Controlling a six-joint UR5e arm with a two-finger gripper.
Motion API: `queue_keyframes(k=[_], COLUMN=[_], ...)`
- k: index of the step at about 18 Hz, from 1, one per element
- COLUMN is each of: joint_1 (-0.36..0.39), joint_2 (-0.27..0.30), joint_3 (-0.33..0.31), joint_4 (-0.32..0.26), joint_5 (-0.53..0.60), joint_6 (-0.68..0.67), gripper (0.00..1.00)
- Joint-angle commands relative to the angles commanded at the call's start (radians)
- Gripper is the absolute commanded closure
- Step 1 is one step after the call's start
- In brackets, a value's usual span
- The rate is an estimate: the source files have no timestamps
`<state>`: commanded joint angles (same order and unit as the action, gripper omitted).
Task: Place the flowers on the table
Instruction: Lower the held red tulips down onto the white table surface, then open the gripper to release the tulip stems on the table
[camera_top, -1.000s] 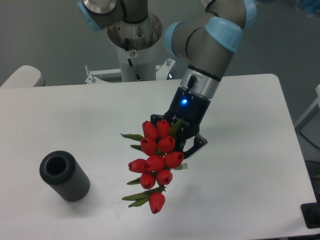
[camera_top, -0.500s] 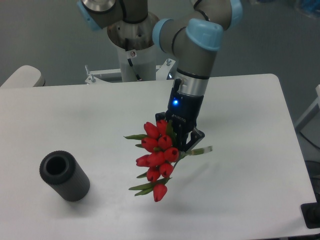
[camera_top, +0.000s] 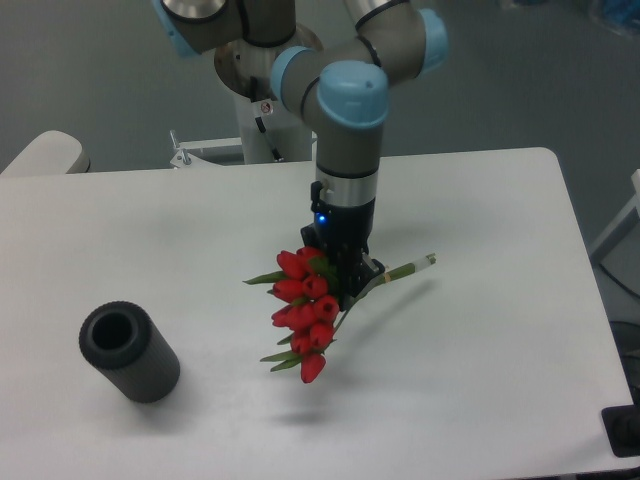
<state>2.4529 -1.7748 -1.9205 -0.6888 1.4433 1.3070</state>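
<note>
The flowers (camera_top: 303, 310) are a bunch of red tulip buds with green leaves. Their green stems stick out to the right, ending in a pale band near the tip. My gripper (camera_top: 352, 284) is shut on the stems just behind the buds and holds the bunch above the white table (camera_top: 480, 330). The buds hang down to the lower left and a faint shadow lies on the tabletop beneath them. The fingertips are partly hidden behind the buds.
A dark grey ribbed cylinder (camera_top: 129, 352) stands on the table at the left front. The robot's base (camera_top: 268, 90) rises behind the far edge. A pale rounded object (camera_top: 45, 155) shows at the far left.
The arm has swung to the left and turned the wrist. The bunch has rotated with it, so the stems now show pointing right, and the buds sit lower.
</note>
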Motion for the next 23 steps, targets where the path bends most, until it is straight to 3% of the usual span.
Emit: queue_keyframes(k=[3, 8, 19, 21, 23], joint_1=[-0.025, -0.107, -0.137, -0.135, -0.134], joint_2=[-0.009, -0.061, -0.101, -0.101, -0.100], joint_3=[-0.043, -0.052, -0.069, -0.065, -0.055], joint_4=[0.000, 0.000, 0.002, 0.003, 0.006], joint_5=[0.023, 0.206, 0.209, 0.209, 0.209], joint_6=[0.005, 0.014, 0.041, 0.043, 0.043], gripper=[0.63, 0.63, 0.57, 0.44, 0.18])
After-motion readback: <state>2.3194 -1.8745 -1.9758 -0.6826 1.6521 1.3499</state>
